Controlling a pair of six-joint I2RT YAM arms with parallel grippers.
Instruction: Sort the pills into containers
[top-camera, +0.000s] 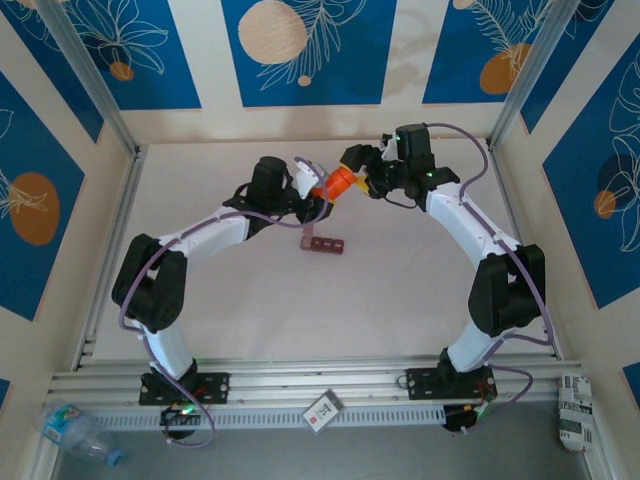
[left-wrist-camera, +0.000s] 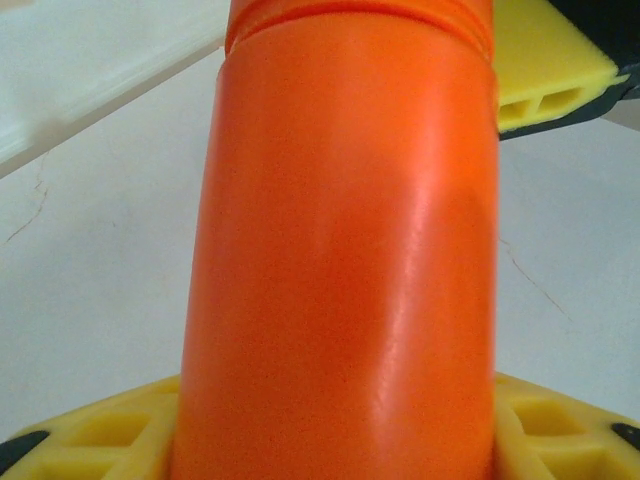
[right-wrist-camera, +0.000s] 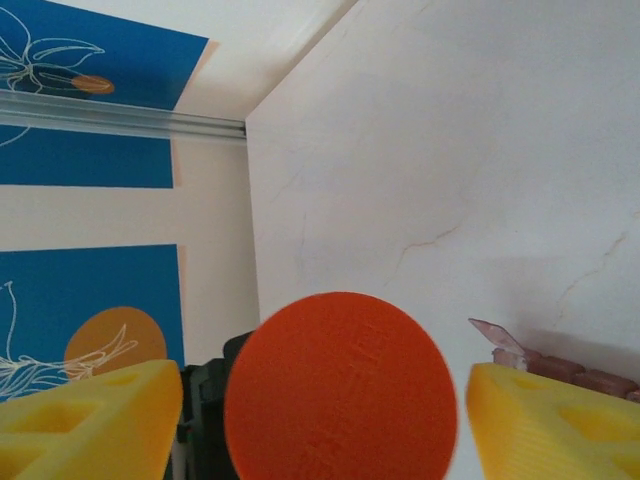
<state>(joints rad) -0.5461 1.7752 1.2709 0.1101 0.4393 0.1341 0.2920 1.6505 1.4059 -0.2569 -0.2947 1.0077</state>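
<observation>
An orange pill bottle (top-camera: 335, 186) hangs above the table, lying almost level between the two arms. My left gripper (top-camera: 318, 198) is shut on its body; in the left wrist view the bottle (left-wrist-camera: 340, 250) stands between my yellow fingers (left-wrist-camera: 90, 440). My right gripper (top-camera: 362, 180) is open around the capped end. The round orange cap (right-wrist-camera: 340, 390) faces the right wrist camera, with a gap to each finger (right-wrist-camera: 90, 420). The containers (top-camera: 323, 244), a dark reddish strip, lie on the table below the bottle. In the right wrist view the containers (right-wrist-camera: 575, 375) have one lid raised. No pills are visible.
The white table (top-camera: 400, 290) is bounded by metal rails and blue-patterned walls. A plastic water bottle (top-camera: 75, 430) and a small card (top-camera: 322, 411) lie beyond the near rail. A yellow finger of the right gripper (left-wrist-camera: 545, 60) shows beside the bottle's top.
</observation>
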